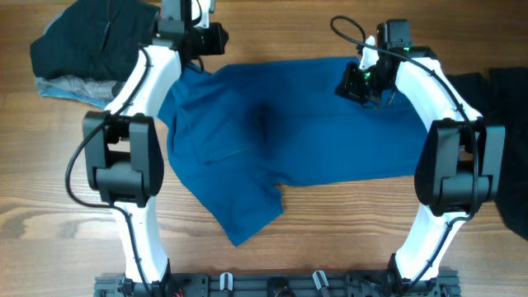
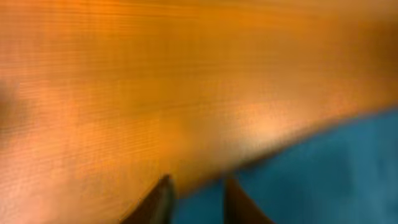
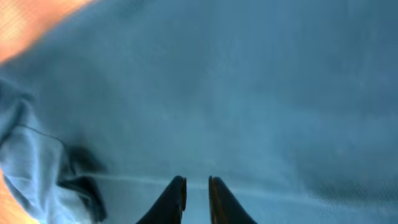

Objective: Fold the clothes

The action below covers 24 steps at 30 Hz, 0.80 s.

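Blue shirt [image 1: 289, 144] lies spread across the wooden worktop [image 1: 330, 231]. Left claw [image 2: 196, 202] hangs slightly parted at its far edge, right claw [image 3: 196, 198] nearly closed above it, both empty.

Wooden table [image 1: 330, 223], w/ black rail [image 1: 272, 285] along near edge.

Overhead view straight down on wooden table [image 1: 272, 223] and both arms, wrist views close and blurred, left facing table edge of blue shirt [image 2: 336, 174], right facing shirt, all sharing shirt.
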{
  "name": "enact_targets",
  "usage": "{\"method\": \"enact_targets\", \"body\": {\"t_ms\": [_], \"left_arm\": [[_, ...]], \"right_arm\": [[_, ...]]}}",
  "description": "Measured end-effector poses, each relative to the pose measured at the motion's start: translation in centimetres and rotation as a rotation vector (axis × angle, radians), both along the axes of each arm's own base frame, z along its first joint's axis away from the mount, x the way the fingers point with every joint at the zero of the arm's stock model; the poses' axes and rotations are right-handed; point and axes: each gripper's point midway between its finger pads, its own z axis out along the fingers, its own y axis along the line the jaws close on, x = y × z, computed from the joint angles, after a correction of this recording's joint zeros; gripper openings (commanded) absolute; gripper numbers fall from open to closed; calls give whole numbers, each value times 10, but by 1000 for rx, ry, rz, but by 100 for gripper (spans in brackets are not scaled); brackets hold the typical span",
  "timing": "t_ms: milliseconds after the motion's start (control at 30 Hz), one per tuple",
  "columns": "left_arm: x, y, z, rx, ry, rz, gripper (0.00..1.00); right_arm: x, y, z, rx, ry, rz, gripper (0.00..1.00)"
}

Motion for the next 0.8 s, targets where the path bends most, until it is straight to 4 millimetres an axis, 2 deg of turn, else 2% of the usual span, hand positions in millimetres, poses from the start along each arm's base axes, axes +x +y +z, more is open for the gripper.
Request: {"method": "enact_targets", "body": {"t_ms": [67,167,267,367,433,467,600,667,733,800], "left_arm": [[-17,5,3,41,57,-21,36],[-46,25,10,142,148,-4,37],[-70,58,17,242,229,50,33],[-74,89,15,260,258,103,22],[-77,104,10,247,276,116,13],[-78,108,8,244,283,117,13],[-90,119,-4,255,333,114,34],[-87,122,-5,261,318,116,45],[-73,125,0,262,257,121,49],[-69,126,2,262,239,126,50]], "right_arm": [[-6,-2,-2,-13,22,10,24],[-15,-3,-5,-26,52,28,24],[-17,-4,-5,-31,60,35,24],[-17,-4,-5,-31,57,38,22],[-16,-4,-5,-31,53,38,20],[-16,-4,-5,-31,51,38,20],[-16,-4,-5,-31,51,38,21],[-16,-4,-5,-31,51,38,21],[-16,-4,-5,-31,51,38,21],[-15,-4,-5,-31,50,38,21]]}}
